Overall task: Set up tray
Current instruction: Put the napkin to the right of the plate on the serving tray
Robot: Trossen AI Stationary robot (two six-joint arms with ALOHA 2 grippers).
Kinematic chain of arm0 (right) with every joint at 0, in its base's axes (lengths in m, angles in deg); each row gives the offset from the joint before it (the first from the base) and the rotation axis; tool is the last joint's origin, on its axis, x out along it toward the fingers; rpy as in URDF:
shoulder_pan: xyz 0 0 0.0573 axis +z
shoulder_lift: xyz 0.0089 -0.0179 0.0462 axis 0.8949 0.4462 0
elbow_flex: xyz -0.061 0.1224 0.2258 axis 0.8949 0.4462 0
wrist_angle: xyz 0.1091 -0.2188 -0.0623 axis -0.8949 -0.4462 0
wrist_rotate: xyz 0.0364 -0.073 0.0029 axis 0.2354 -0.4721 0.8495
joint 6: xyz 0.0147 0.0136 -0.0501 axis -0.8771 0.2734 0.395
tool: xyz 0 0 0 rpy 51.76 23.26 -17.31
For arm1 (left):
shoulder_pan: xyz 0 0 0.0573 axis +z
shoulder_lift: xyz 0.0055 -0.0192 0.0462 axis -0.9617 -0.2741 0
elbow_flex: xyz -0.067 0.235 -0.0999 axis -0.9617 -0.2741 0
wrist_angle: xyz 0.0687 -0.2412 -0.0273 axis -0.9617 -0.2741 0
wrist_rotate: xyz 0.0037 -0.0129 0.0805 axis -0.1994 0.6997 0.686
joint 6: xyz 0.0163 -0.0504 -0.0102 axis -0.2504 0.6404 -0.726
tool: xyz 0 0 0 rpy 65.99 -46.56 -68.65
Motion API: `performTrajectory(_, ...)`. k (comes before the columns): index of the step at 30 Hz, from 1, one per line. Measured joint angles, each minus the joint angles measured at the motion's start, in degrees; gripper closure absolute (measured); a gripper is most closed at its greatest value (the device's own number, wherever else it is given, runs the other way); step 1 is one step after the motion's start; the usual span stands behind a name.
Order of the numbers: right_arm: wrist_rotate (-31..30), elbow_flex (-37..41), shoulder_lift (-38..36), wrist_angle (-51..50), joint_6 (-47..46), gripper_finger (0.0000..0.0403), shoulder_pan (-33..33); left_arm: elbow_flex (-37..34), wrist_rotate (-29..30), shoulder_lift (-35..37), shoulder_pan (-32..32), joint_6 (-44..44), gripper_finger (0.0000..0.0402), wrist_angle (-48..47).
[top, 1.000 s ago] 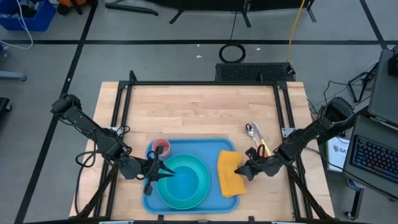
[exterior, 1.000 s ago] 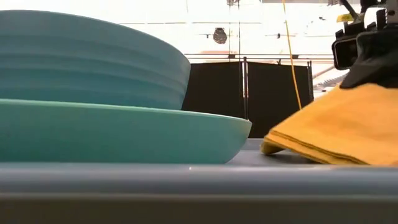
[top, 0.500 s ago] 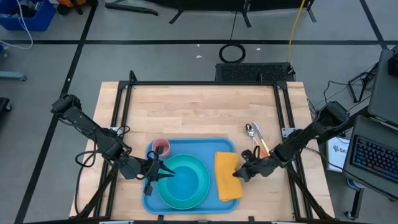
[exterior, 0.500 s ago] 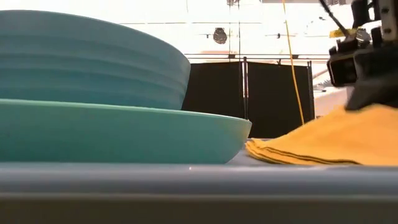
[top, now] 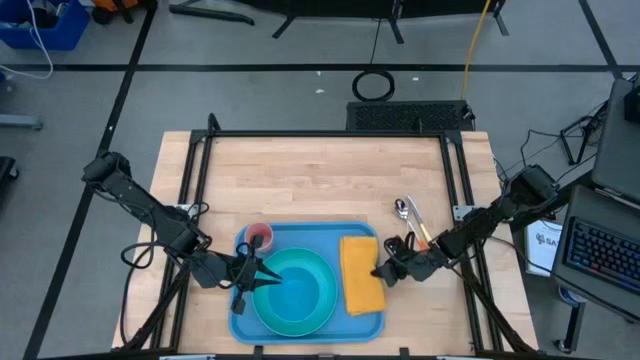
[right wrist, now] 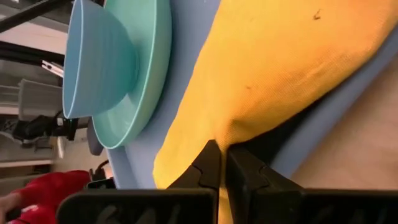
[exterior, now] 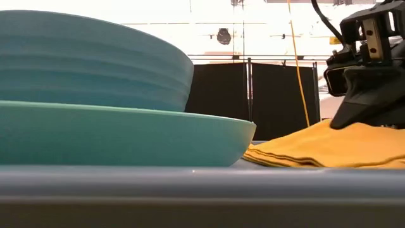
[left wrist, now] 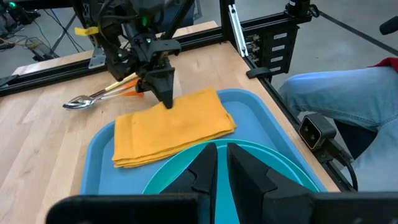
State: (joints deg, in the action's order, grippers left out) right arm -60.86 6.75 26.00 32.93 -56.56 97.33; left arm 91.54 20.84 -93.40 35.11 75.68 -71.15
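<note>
The blue tray (top: 300,232) lies at the table's near middle. On it stands a cyan plate (top: 320,312) with a pale blue bowl (exterior: 95,63) in it. A red cup (top: 258,237) sits in the tray's far left corner. A folded yellow napkin (top: 360,275) lies flat on the tray's right part. My right gripper (top: 381,272) is shut on the napkin's right edge. Well above the bowl my left gripper (top: 268,280) has its fingers nearly together. My left gripper comes slanting down from the table's left and hovers above the bowl. The bowl stands upright in the plate. My right gripper pinches the napkin's right long edge (right wrist: 239,134) about midway, between its two fingers. It slants down from the table's right and lies across that edge. The held edge stands slightly raised by the tray's right rim (right wrist: 348,93); the rest lies on the tray.
A spoon (top: 402,208) and orange-handled cutlery (top: 420,235) lie on the bare wood just right of the tray. A black frame (top: 330,133) runs round the tabletop. A person's leg in jeans (left wrist: 348,93) shows beyond the table's edge.
My right gripper has sunk and gone toward the table's left with the napkin. The napkin, whose right side was lifted and whose near end hung over the tray's rim, now lies nearly flat inside the tray.
</note>
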Motion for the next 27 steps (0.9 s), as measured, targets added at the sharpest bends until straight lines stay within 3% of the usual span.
performTrajectory(5,1.40,0.00,0.00,0.96,-0.65,0.0399,0.73,0.00,0.00,0.00,0.00,0.02,0.0360,-0.13)
performTrajectory(13,-1.71,-0.02,0.00,9.09,8.79,0.0354,0.67,0.00,0.00,0.00,0.00,0.14,0.0360,-0.12)
performTrajectory(21,0.12,0.00,0.00,-0.30,4.32,0.0315,1.30,0.02,0.00,0.00,0.00,0.28,0.0360,-0.15)
performTrajectory(27,0.05,-0.02,0.00,0.13,5.65,0.0276,1.13,0.02,0.00,0.00,0.00,0.28,0.0360,-0.17)
